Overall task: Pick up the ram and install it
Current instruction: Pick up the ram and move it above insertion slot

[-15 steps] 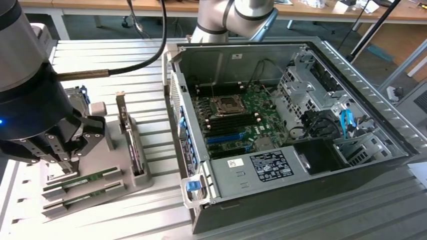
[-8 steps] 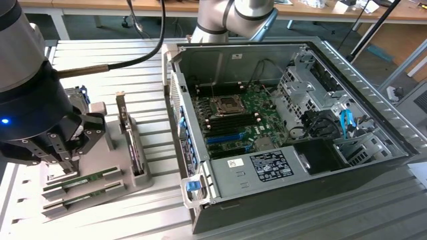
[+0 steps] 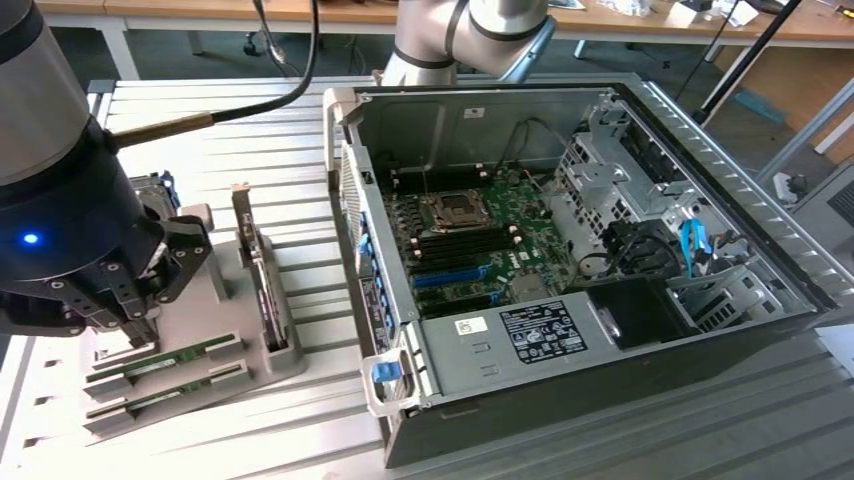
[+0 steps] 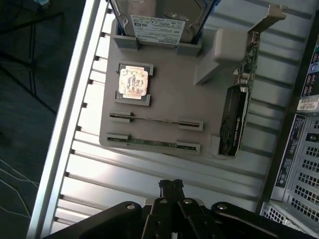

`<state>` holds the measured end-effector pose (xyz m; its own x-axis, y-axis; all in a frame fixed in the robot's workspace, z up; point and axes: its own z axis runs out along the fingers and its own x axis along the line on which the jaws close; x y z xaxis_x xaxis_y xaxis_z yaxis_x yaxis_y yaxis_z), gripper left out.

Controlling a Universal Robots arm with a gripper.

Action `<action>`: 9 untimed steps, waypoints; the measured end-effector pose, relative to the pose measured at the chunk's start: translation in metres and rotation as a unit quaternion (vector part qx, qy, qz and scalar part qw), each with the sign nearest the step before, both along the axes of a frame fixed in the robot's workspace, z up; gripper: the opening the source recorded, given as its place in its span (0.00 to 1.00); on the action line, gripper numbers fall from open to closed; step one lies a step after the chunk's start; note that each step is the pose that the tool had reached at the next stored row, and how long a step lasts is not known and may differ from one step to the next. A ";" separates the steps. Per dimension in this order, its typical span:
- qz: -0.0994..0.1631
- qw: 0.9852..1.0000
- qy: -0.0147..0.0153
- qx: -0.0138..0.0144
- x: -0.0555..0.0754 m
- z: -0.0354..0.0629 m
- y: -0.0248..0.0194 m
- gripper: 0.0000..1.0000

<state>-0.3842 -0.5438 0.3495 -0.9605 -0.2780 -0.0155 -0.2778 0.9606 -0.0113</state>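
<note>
Wrist view: black pincer (image 4: 171, 185) hovering, tips pressed together, pinching nothing.
Ram: long thin green circuit-board stick (image 4: 149, 143) sitting edge-up in grey slotted holder (image 4: 164, 94).
Risk: closed tips may be striking its edge, or catching the twin stick (image 4: 154, 120) just beside.
Crowding: square silver processor (image 4: 133, 82) and dark bracketed expansion card (image 4: 233, 122) standing near; open computer case (image 3: 441, 120) lying beyond.

The ram (image 3: 171, 357) is a long, thin green stick standing on edge in a gray holder (image 3: 291, 368), at 8 o'clock in the exterior view. A second stick (image 3: 167, 390) lies parallel just beside it, at its 6 o'clock.
</note>
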 end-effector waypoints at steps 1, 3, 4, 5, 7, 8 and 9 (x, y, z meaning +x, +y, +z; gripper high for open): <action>0.007 1.000 0.000 0.000 0.000 0.0000 0.0000 0.11; 0.032 1.000 0.000 0.000 0.000 -0.0002 0.0000 0.11; 0.048 0.999 0.000 0.000 0.000 -0.0003 0.0000 0.11; 0.059 0.998 0.000 0.000 0.000 -0.0004 0.0000 0.11; 0.072 0.997 0.000 0.000 0.000 -0.0005 0.0000 0.11; 0.083 0.997 0.000 0.000 0.000 -0.0005 0.0000 0.11; 0.097 0.995 0.000 0.000 0.000 -0.0007 0.0000 0.11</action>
